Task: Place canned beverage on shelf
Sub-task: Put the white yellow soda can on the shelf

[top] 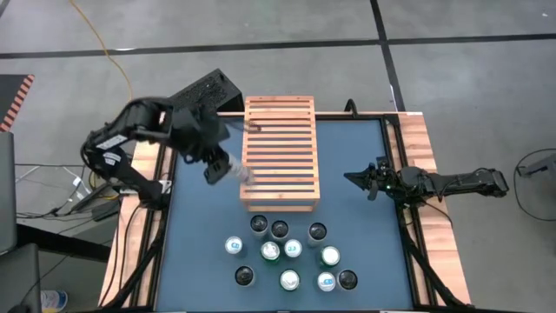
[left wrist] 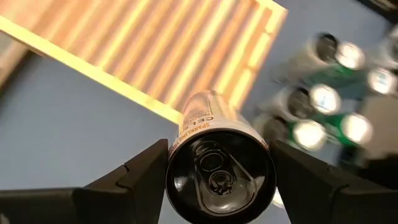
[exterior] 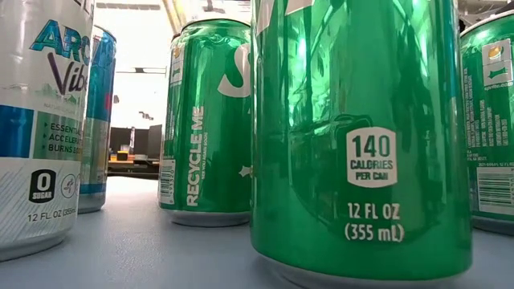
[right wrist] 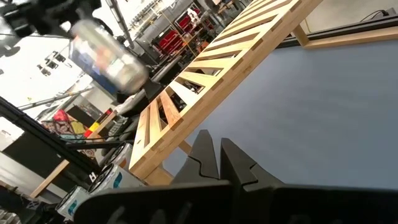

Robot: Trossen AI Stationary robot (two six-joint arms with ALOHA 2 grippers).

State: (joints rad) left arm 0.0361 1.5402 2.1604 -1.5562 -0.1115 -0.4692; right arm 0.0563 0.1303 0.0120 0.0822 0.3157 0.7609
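Note:
A pale can with a black top [left wrist: 217, 180] hangs tilted in the air just off the near left corner of the slatted wooden shelf [top: 280, 152]. My left gripper [top: 217, 167] is shut on it. In the right wrist view the can [right wrist: 109, 59] shows blurred above the shelf's edge [right wrist: 186, 93]. The shelf stands on legs on the blue table [top: 200, 226]. My right gripper [top: 354, 178] waits shut at the table's right edge, touching nothing. My left gripper pinches the can's round side wall near its top end [left wrist: 177, 155] between its two fingers [left wrist: 140, 177], one on each side. The fingers slant down from the table's left and lie along the can. The can is lifted clear, its bottom end pointing down toward the shelf.
Several cans [top: 287, 252], green, white and black-topped, stand upright on the table near the shelf's near end; the low view shows them close up [exterior: 361, 136]. A wooden border [top: 421, 156] runs along the table's sides. Bare blue table lies left and right of the shelf.

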